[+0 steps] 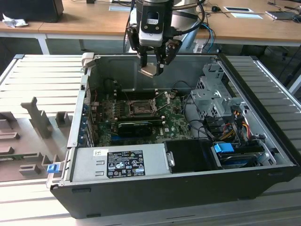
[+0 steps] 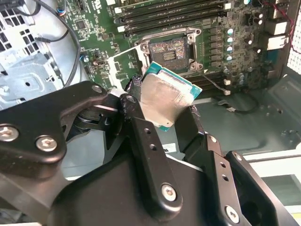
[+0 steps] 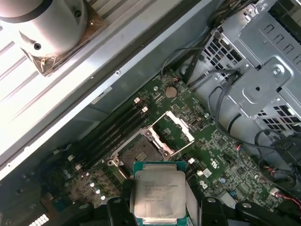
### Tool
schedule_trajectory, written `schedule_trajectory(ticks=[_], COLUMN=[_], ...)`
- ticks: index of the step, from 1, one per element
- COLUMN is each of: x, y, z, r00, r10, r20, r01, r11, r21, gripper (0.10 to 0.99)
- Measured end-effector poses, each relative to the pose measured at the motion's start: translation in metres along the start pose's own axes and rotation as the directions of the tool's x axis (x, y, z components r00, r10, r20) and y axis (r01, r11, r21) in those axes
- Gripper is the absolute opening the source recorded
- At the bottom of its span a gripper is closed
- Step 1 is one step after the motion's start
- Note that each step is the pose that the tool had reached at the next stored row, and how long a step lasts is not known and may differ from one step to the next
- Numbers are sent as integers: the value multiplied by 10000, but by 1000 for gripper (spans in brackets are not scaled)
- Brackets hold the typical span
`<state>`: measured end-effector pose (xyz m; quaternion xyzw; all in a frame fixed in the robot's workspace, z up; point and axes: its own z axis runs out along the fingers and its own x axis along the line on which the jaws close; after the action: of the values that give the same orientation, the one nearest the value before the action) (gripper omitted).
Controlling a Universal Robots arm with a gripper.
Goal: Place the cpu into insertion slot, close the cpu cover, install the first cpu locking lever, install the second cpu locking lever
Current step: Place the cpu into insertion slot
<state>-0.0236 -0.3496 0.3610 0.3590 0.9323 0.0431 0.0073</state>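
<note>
One cpu (image 1: 148, 70) hangs clamped in the gripper (image 1: 153, 65) in the exterior view, above the open case (image 1: 263, 141) and well clear of the insertion slot (image 1: 140, 108). In the second wrist view the chip sits tilted between the jaws, with the cpu cover (image 2: 123, 63) raised beside the slot. In the first wrist view the slot lies bare. A tilted descent risks damaging the slot or snagging the cover.
</note>
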Motion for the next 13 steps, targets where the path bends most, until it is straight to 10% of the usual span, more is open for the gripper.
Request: schedule_trajectory(ticks=[13], x=[-2], y=[-7], z=[86], r00=[9865], r10=[1629], r20=[142], r01=[-1629], r11=[9866], r21=[-28], gripper=[529])
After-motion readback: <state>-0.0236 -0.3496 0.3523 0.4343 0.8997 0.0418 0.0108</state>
